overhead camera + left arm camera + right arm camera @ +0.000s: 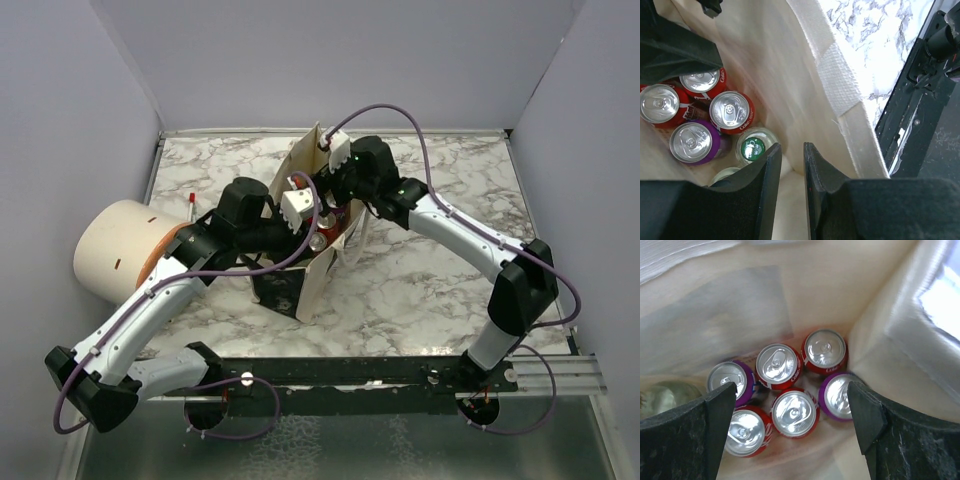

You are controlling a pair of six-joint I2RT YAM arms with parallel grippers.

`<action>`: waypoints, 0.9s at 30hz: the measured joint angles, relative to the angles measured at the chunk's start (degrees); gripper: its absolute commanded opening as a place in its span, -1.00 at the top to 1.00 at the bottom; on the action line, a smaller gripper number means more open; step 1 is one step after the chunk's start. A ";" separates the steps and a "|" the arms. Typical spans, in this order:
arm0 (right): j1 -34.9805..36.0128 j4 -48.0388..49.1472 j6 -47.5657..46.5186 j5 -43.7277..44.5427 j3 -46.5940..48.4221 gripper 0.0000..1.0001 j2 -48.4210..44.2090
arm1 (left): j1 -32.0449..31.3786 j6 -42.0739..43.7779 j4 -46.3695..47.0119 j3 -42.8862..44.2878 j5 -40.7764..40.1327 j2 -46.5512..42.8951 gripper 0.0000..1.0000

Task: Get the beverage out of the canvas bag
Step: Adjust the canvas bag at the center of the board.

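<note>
Right end effector (790, 400) spread, cream canvas bag (319, 278) holding cans (777, 365)

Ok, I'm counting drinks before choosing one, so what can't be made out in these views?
Top view: canvas bag interior, hidden by the left arm and right arm.
Left wrist: green-capped bottle partly, a second bottle mostly, behind the left jaws.
Right wrist: pale bottle blurred and cut off by the right jaws.

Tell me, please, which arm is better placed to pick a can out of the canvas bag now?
Right. The right gripper is wide open in the canvas bag, directly above the cans. The left gripper has its fingers close together by the bag's wall, beside the cans.
</note>
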 measured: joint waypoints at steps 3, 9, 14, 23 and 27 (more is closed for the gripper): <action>1.44 5.31 -8.33 -1.90 -2.89 -0.85 0.02 | 0.00 -0.61 1.01 -0.94 0.00 0.31 0.45; 2.38 5.97 -22.45 -5.20 -2.82 -0.65 2.97 | 0.00 -0.61 2.14 -1.25 -0.07 0.31 0.46; 2.95 -0.57 -25.46 -7.19 3.13 -0.72 5.86 | 0.00 -0.70 2.89 -1.25 -0.50 0.31 0.37; 3.61 0.92 -26.43 -5.73 -6.14 -0.88 4.50 | 1.40 -5.51 5.77 -0.57 -6.97 0.59 -0.10; 3.54 4.96 -26.25 -6.29 -10.58 -0.92 2.32 | 5.57 -7.34 7.23 2.64 -8.59 2.10 -0.20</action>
